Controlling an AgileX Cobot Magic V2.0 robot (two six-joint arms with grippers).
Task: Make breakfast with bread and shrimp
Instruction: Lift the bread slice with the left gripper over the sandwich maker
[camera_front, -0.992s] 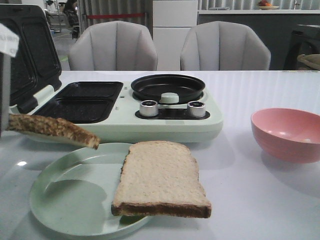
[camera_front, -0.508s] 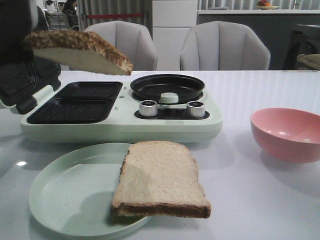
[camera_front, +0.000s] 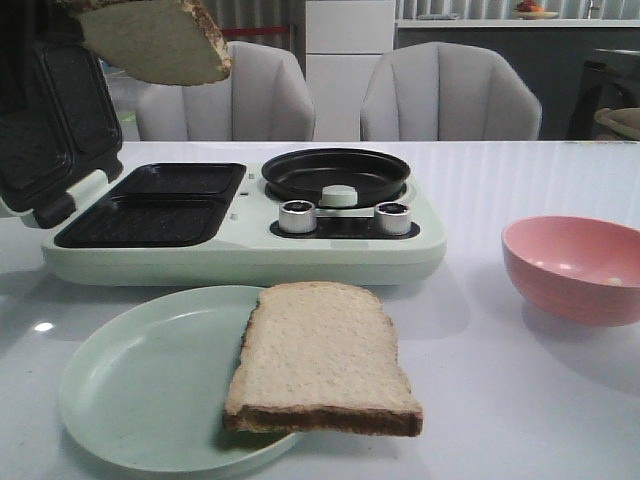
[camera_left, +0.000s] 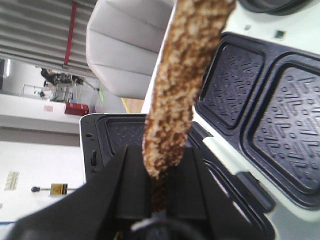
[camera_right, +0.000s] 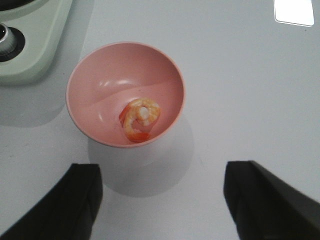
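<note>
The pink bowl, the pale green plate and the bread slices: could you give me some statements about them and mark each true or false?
1. The pink bowl holds curled orange-pink shrimp. True.
2. Both tan bread slices lie on the pale green plate. False: one slice lies there; the left gripper holds the other in the air.
3. The right gripper grips the bowl. False: it is open, apart from it.
4. The black sandwich-maker lid stands open. True.

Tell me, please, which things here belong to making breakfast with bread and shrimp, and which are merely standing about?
For the job: held bread slice, bread slice on the plate, shrimp, pink bowl, green plate, sandwich maker, left tool.

Standing about: two grey chairs, white cabinet.
</note>
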